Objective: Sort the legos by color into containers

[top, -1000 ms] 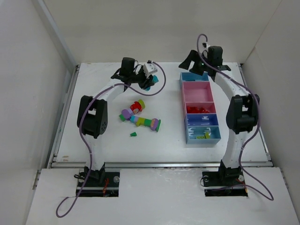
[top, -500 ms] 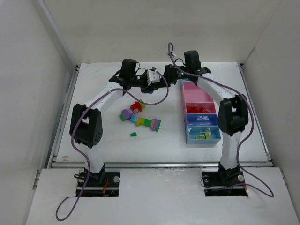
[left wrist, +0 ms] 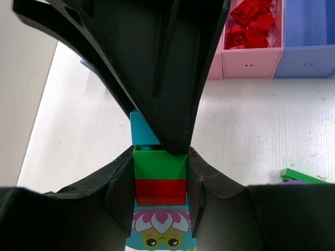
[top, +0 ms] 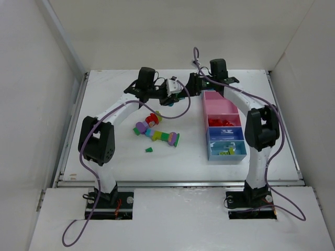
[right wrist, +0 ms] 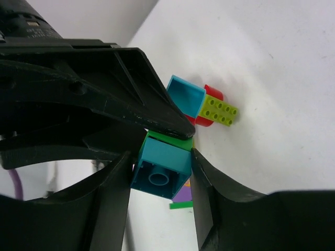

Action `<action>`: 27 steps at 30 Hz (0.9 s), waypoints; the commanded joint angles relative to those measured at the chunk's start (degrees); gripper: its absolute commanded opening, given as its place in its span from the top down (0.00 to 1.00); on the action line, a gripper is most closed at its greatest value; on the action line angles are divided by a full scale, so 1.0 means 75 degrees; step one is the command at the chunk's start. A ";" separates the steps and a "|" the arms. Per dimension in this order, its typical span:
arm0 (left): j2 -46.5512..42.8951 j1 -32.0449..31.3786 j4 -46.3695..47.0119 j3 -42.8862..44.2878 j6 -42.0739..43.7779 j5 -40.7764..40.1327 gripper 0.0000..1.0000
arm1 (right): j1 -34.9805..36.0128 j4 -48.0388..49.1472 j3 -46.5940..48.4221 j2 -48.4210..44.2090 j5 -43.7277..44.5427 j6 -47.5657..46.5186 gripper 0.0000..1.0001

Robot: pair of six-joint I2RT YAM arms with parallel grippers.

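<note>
My left gripper [left wrist: 159, 183] is shut on a stack of legos [left wrist: 159, 164] held above the table: a teal face brick, a red one, a green one and a teal end brick. In the top view both grippers meet at the table's far middle, the left gripper [top: 168, 94] facing the right gripper [top: 183, 89]. In its own wrist view the right gripper [right wrist: 159, 170] has its fingers closed against the two sides of the teal end brick [right wrist: 163, 166]. The containers [top: 204, 107] stand to the right; red legos [top: 222, 122] fill the second pink bin.
A loose pile of legos [top: 156, 130] lies left of centre, with a small green piece [top: 149, 150] nearer the front. Below the grippers lie a teal brick [right wrist: 186, 97], a yellow-green brick [right wrist: 220, 110] and a flat green piece [left wrist: 301, 177]. Walls ring the table.
The right arm swung left from over the far bins to the left gripper's stack, and its fingers closed in around the teal end brick. The left gripper shifted slightly right, holding its stack.
</note>
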 commanded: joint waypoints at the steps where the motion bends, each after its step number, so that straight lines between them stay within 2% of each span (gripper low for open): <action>1: -0.0464 0.0133 -0.0045 -0.0082 -0.0194 -0.0148 1.00 | -0.0702 0.0571 -0.0380 -0.0374 0.0205 0.0842 1.00; 3: -0.0464 0.0204 -0.0116 -0.0082 -0.0275 -0.0242 1.00 | -0.1440 0.1319 -0.0883 -0.0527 0.1245 0.1638 1.00; 5: -0.0394 0.0204 -0.0186 -0.0082 -0.0346 -0.0394 1.00 | -0.1828 0.1568 -0.1119 -0.0609 0.2462 0.3172 1.00; 6: -0.0393 0.0274 -0.0186 -0.0082 -0.0346 -0.0395 1.00 | -0.2061 0.1952 -0.1363 -0.0609 0.3582 0.3758 1.00; 7: -0.0324 0.0275 -0.0082 -0.0082 -0.0428 -0.0395 1.00 | -0.2064 0.2130 -0.1366 -0.0679 0.4034 0.4622 1.00; 9: -0.0323 0.0275 0.0012 -0.0082 -0.0510 -0.0465 1.00 | -0.2064 0.2131 -0.1261 -0.0610 0.5401 0.5156 1.00; 15: -0.0065 0.0415 0.0095 0.0069 -0.0674 -0.0675 1.00 | -0.1900 0.2049 -0.0206 0.0210 0.7060 0.5858 1.00; 20: 0.0017 0.0568 0.0282 0.0070 -0.0757 -0.0817 1.00 | -0.2005 0.1371 -0.0124 0.0644 0.7191 0.6330 0.98; 21: 0.0086 0.0568 0.0363 0.0070 -0.0826 -0.0817 1.00 | -0.2005 0.1370 -0.0124 0.0575 0.7261 0.6330 0.93; 22: 0.0087 0.0568 0.0364 0.0070 -0.0827 -0.0898 1.00 | -0.2005 0.1300 -0.0216 0.0574 0.7343 0.6330 0.78; 25: 0.0157 0.0568 0.0551 0.0070 -0.1048 -0.1050 1.00 | -0.2005 0.1299 -0.0148 0.0574 0.7344 0.6330 0.48; 27: 0.0157 0.0568 0.0634 0.0140 -0.1119 -0.1051 1.00 | -0.2005 0.1299 0.0097 0.0644 0.7228 0.6132 0.40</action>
